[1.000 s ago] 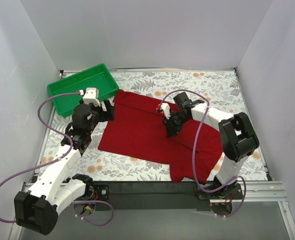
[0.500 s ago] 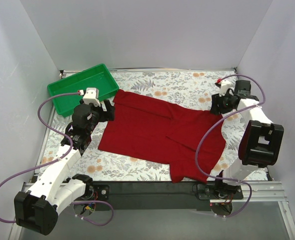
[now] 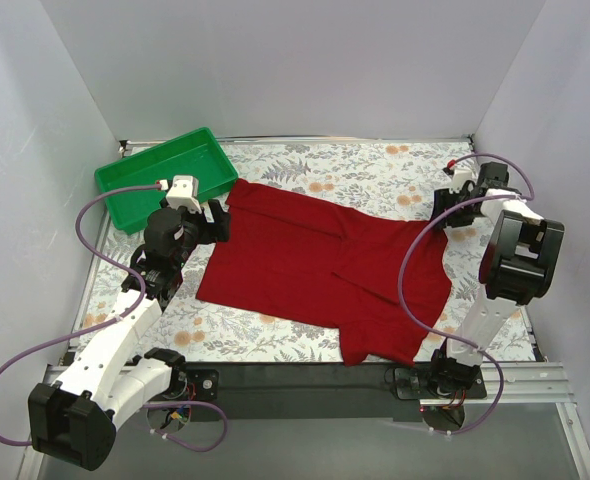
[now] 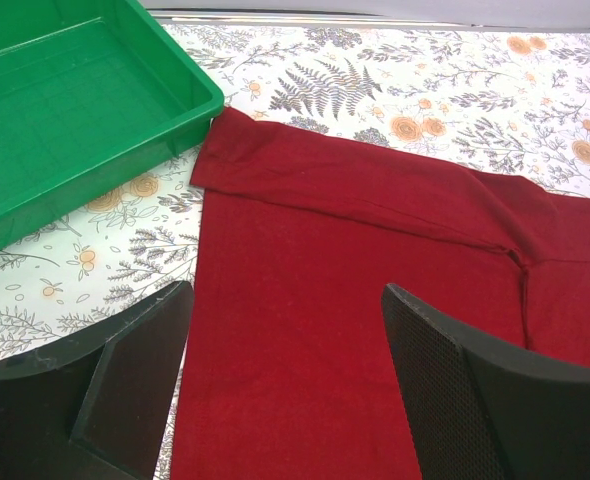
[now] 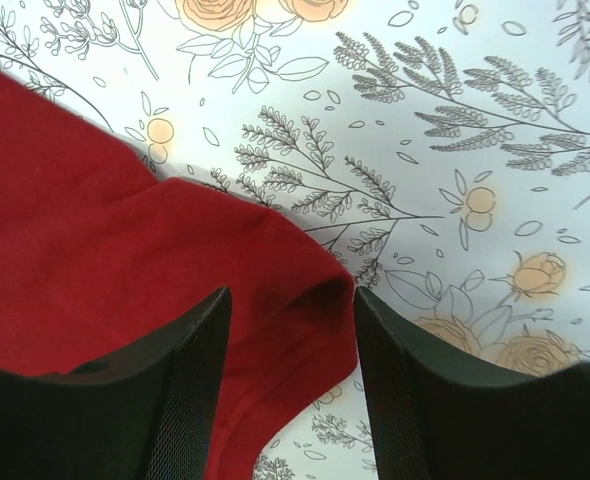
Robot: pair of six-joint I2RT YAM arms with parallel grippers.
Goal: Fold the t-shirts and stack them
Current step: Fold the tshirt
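One dark red t-shirt [image 3: 310, 265] lies spread flat across the flowered table, with a sleeve fold along its far edge and a lobe hanging toward the near right. My left gripper [image 3: 218, 222] hovers open over the shirt's left edge; in the left wrist view its jaws [image 4: 286, 290] stand wide apart above flat red cloth [image 4: 355, 250]. My right gripper [image 3: 440, 216] is at the shirt's far right corner. Its jaws [image 5: 291, 295] are open astride a curled hem of the shirt [image 5: 95, 230], with a gap on both sides.
A green plastic tray [image 3: 153, 152] sits empty at the far left, close to the shirt's corner [image 4: 125, 165]. White walls close in the table on three sides. Purple cables loop from both arms. A black rail runs along the near edge.
The right arm swung from the middle of the shirt to its far right corner, drawing a flap of cloth out flat, and its jaws opened. The left arm has not moved.
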